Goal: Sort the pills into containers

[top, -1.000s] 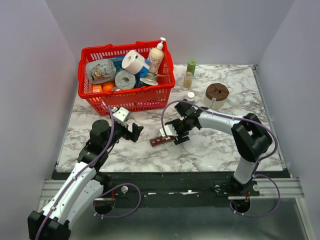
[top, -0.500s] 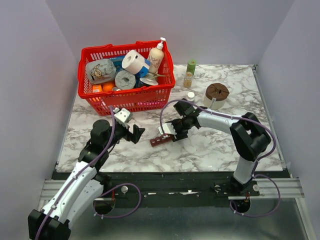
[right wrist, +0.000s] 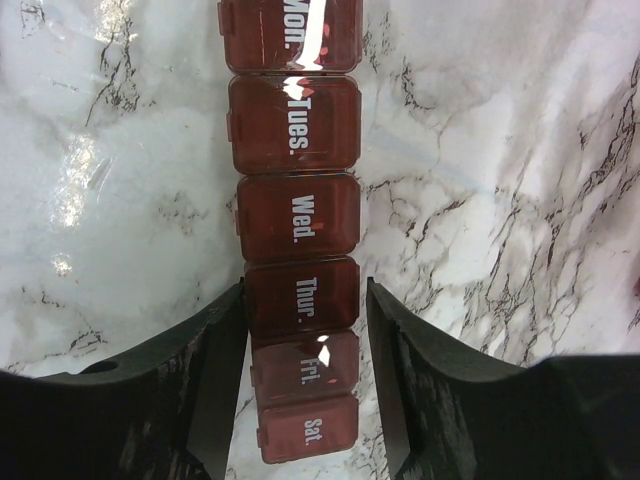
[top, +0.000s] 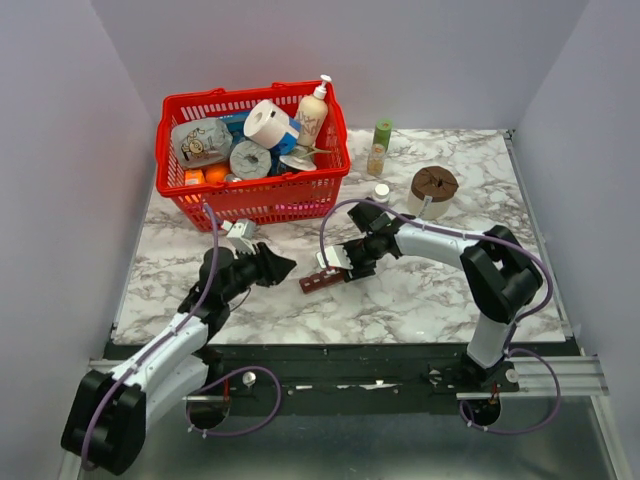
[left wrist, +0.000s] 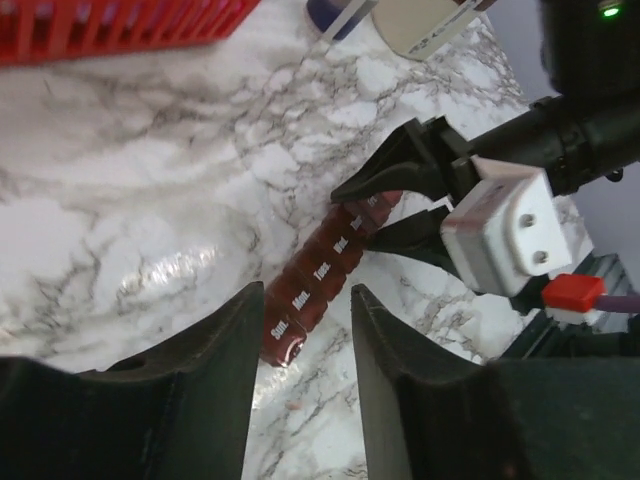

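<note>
The containers (top: 318,282) are one dark red-brown strip of day-marked compartments, lying flat on the marble in the middle. My right gripper (top: 342,266) is over its far end. In the right wrist view the open fingers (right wrist: 215,360) straddle the strip (right wrist: 298,215) at Thur and Fri: the left pad touches its side and a thin gap shows at the right pad. My left gripper (top: 283,266) is just left of the strip's Sun end (left wrist: 283,335), jaws narrow but apart, holding nothing. A small pinkish speck (left wrist: 293,404), perhaps a pill, lies on the marble between its fingers.
A red basket (top: 245,97) full of toiletries stands at the back left. A green-capped bottle (top: 380,145), a small white bottle (top: 381,192) and a cream tub with a brown top (top: 432,190) stand behind the right arm.
My left arm has stretched forward and low toward the strip's near end, and its jaws have narrowed sharply. The right jaws have closed in around the strip's far end.
</note>
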Robot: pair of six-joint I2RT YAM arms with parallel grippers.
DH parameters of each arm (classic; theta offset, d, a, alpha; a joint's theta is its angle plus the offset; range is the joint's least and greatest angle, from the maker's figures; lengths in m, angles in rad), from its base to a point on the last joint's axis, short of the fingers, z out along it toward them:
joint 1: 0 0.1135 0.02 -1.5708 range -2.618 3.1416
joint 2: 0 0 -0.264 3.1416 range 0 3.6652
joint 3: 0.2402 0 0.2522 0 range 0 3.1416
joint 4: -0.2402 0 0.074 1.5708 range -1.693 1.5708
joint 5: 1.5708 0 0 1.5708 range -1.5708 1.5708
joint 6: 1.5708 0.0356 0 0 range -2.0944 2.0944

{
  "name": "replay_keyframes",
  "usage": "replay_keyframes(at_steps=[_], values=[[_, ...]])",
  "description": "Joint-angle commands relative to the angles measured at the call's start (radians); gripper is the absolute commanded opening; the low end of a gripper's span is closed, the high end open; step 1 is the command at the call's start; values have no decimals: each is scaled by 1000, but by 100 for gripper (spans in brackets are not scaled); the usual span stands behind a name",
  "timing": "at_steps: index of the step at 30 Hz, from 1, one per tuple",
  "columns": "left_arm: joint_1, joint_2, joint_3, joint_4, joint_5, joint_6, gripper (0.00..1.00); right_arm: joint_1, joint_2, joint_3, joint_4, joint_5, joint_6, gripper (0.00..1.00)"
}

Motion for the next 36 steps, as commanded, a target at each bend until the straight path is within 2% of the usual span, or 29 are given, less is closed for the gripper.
replay_keyframes(at_steps=[1,8,14,20,25,36], values=[[-19,128,-115,374,-3,-287,43,10,-25,-13,27,-12,21,58],[-105,453,-92,749,61,-363,37,10,-21,-8,36,-5,34,58],[-173,680,-39,894,75,-411,32,11,-27,-10,39,-8,43,58],[-207,789,-6,911,50,-419,29,11,-31,-14,41,-9,49,58],[-205,878,18,865,17,-431,25,11,-33,-16,44,-8,58,58],[-205,895,26,695,-79,-471,23,13,-36,-7,33,-23,70,59]])
